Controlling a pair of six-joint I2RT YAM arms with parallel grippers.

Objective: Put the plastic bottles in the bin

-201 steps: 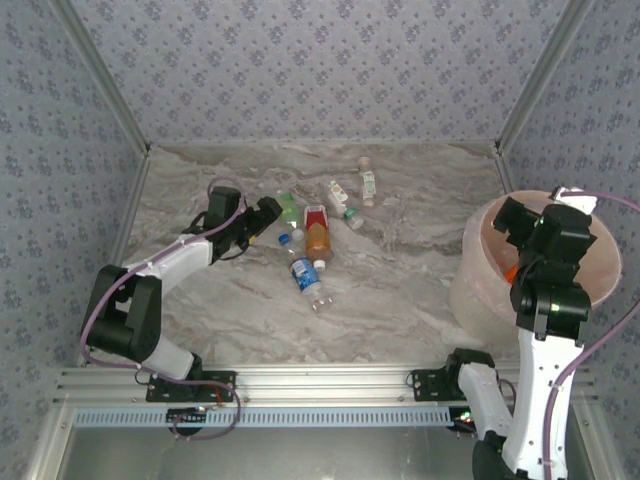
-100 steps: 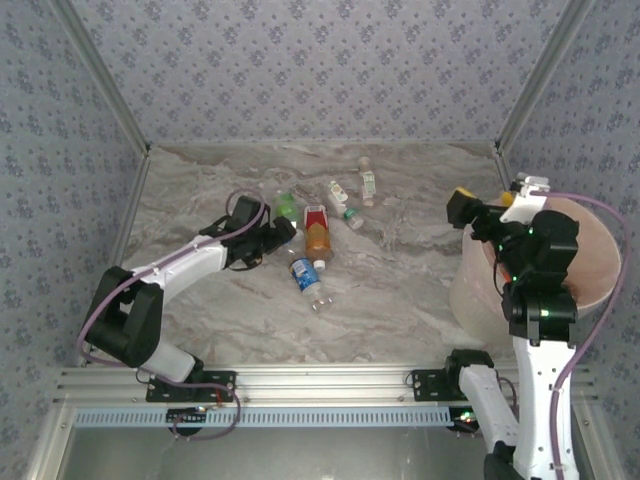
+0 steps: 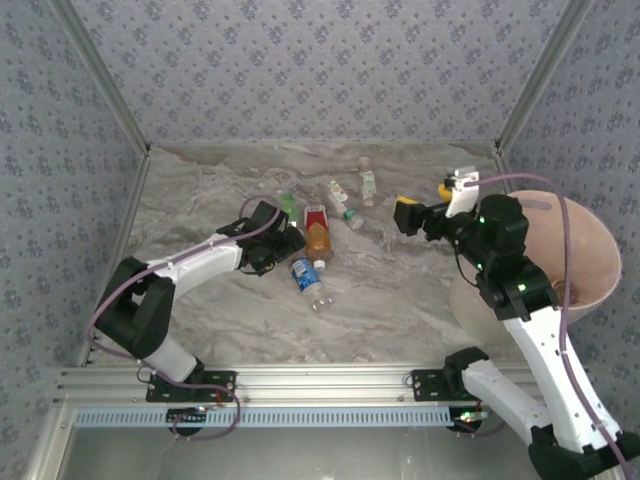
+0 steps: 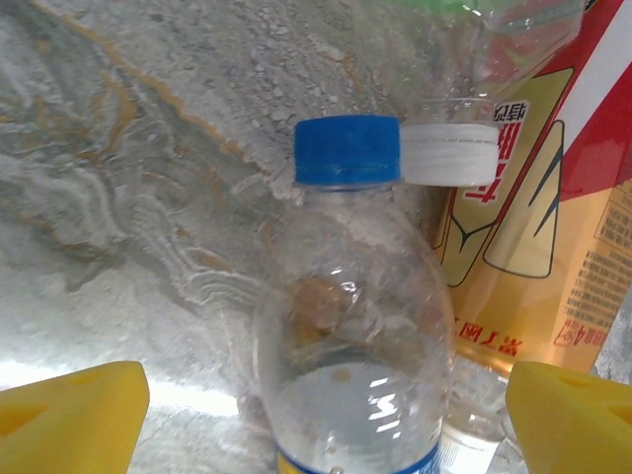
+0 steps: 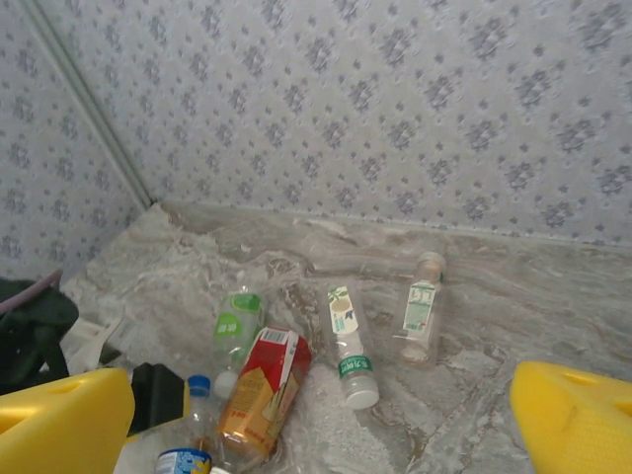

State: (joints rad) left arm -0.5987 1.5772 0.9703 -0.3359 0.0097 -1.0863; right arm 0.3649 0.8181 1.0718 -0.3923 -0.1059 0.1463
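Note:
Several plastic bottles lie in the middle of the marble table. A clear blue-capped bottle (image 4: 351, 326) lies between my left gripper's (image 4: 326, 425) yellow fingertips (image 4: 74, 415), with a gap on each side; that gripper (image 3: 288, 243) is open. Touching the blue-capped bottle (image 3: 306, 276) is a red-and-orange labelled bottle (image 3: 317, 230), and a green-labelled one (image 3: 288, 205) lies behind it. Two clear bottles with white-green labels (image 5: 348, 346) (image 5: 420, 306) lie further back. My right gripper (image 3: 427, 200) hangs open and empty in the air, left of the pale pink bin (image 3: 590, 255).
Patterned walls close the table in at the back and sides. A metal rail (image 3: 320, 380) runs along the near edge. The bin stands at the right edge by the right arm's base. The left arm (image 3: 190, 262) stretches low across the table's left half.
My left gripper slid right until its fingers straddle the blue-capped bottle. The right arm swung left from above the bin toward the table's middle.

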